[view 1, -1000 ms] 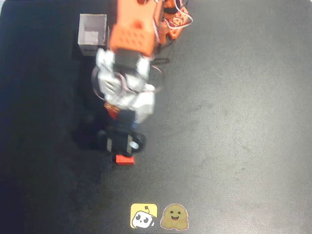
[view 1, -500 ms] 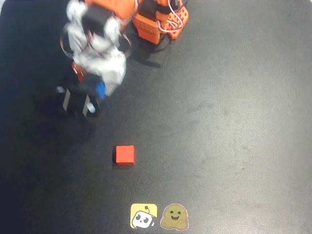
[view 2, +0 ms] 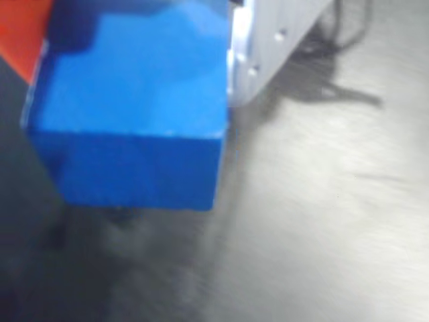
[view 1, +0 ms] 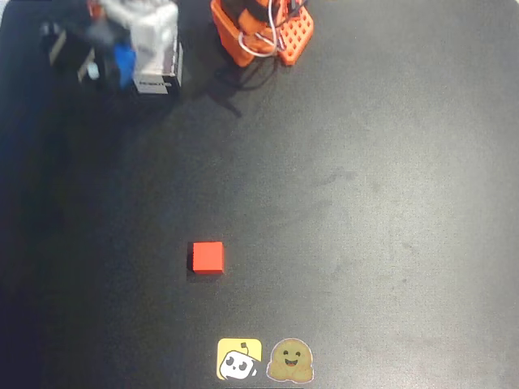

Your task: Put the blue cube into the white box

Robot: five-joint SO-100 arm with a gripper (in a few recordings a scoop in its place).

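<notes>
The blue cube [view 2: 131, 111] sits in your jaws, closed on it and lifted clear of the dark surface [view 1: 365, 203], with a pale finger [view 2: 268, 47] pressed to its right face and an orange part at its upper left corner in the wrist view. From overhead the cube [view 1: 123, 61] shows as a blue patch at the top left, just beside the left wall of the white box [view 1: 158, 69], whose dark label faces the bottom of the picture. The gripper [view 1: 113, 57] looks to hang at the box's left edge rather than squarely over the opening, though blur and the arm's white body hide much of the rim. You are in the carry stage: the grab is done, the drop is not. The next move calls for a short shift toward the box's middle, to the right in the overhead view, before you open the jaws, since the box looks only slightly bigger than the cube and an off-centre drop could catch the wall. The overhead view gives you the layout, including the red cube [view 1: 208, 257] lying well apart toward the bottom; the wrist view gives the grip itself, close up.
</notes>
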